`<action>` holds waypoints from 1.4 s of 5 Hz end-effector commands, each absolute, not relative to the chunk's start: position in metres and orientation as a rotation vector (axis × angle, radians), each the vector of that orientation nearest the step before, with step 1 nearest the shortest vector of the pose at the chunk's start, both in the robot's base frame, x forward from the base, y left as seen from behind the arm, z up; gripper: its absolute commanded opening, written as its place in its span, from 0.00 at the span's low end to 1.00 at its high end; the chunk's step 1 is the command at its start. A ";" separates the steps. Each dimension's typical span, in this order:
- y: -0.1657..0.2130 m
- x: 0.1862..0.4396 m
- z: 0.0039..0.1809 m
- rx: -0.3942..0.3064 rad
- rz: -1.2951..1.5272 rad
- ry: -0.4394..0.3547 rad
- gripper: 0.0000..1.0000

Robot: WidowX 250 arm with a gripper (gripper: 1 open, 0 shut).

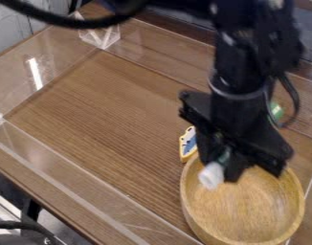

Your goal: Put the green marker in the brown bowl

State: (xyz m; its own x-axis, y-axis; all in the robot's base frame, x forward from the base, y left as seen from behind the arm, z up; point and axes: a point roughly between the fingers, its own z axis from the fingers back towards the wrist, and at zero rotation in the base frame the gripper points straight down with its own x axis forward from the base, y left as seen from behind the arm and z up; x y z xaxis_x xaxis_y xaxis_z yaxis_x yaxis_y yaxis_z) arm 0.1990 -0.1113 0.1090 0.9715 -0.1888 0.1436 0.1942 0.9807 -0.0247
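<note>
The arm fills the right half of the camera view, with my gripper [224, 165] pointing straight down and shut on the green marker [212, 176]. The marker's white cap end shows, sticking out below the fingers; the dark gripper body hides part of its green barrel. The cap hangs just inside the far-left rim of the brown bowl [255, 212], a wide light wooden bowl at the lower right with nothing visible inside it.
A small blue-and-yellow fish toy [189, 144] lies on the wooden table [107, 105] against the bowl's left rim, right beside the gripper. A clear plastic stand [101, 36] sits at the back. Low transparent walls [44, 153] edge the table's left and front.
</note>
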 end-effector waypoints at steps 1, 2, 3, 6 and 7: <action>-0.125 0.199 0.103 -0.046 -0.214 -0.163 0.00; -0.131 0.200 0.086 -0.050 -0.223 -0.150 0.00; -0.133 0.203 0.070 -0.060 -0.226 -0.142 0.00; -0.125 0.210 0.063 -0.086 -0.192 -0.103 0.00; -0.123 0.211 0.066 -0.089 -0.187 -0.107 0.00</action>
